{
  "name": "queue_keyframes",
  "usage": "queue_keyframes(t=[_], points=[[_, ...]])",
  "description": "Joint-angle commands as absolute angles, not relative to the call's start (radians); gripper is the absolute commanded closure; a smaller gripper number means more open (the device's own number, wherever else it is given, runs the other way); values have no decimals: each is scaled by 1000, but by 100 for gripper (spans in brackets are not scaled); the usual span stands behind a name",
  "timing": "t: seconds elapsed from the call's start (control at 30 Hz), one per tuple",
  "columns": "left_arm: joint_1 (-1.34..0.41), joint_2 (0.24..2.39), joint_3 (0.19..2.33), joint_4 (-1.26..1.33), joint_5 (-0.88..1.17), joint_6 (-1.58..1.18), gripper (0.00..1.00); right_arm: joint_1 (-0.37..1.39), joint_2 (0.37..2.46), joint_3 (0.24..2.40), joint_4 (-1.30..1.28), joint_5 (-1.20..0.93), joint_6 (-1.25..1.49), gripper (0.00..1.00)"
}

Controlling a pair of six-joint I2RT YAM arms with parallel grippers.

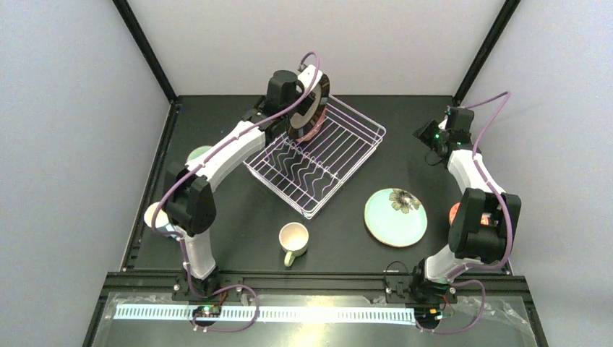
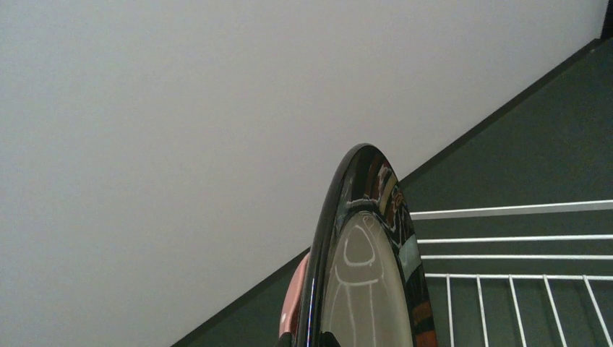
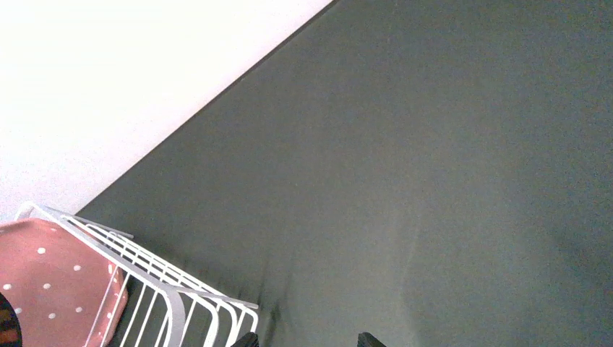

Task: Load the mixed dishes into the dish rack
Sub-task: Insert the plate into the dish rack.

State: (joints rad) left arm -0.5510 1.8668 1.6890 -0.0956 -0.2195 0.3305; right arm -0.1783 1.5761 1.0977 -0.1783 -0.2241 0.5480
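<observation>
The left gripper (image 1: 298,101) was clamped on the upper edge of the dark-rimmed plate (image 1: 312,107), holding it on edge above the far end of the dish rack (image 1: 340,155). The plate hung upright with a slight lean, its glossy face turned toward the rack's open middle. The whole next move hung on what lay straight below. The pink dotted plate (image 1: 311,131) was already in that far corner, just beside the held plate on its back side, and the zigzag prongs (image 1: 307,168) ran off toward the near end. From the left wrist view only a pink sliver showed behind the dark rim, so I couldn't tell whether the two plates touched. To my eye the dark plate needed to go down a little nearer than the pink one to find its own slot.

The left arm was stretched far forward and high, elbow raised, wrist bent over the rack's far left side. It was plainly the nearer arm. The right gripper (image 1: 432,139) stood well apart to the rack's right, over bare table, fingers spread and empty. The mint flowered plate (image 1: 395,215) and the cream mug (image 1: 293,238) lay on the table near the rack, not yet loaded.
</observation>
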Motion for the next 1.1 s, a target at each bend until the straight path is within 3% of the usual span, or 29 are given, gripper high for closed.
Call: queue_keyframes(t=[0.0, 1.07], points=[[-549, 1845, 1690, 99, -174, 390, 99, -169, 1574, 1051, -99, -194, 537, 22], [-547, 1928, 1551, 326, -152, 422, 99, -158, 1545, 1020, -14, -161, 503, 22]])
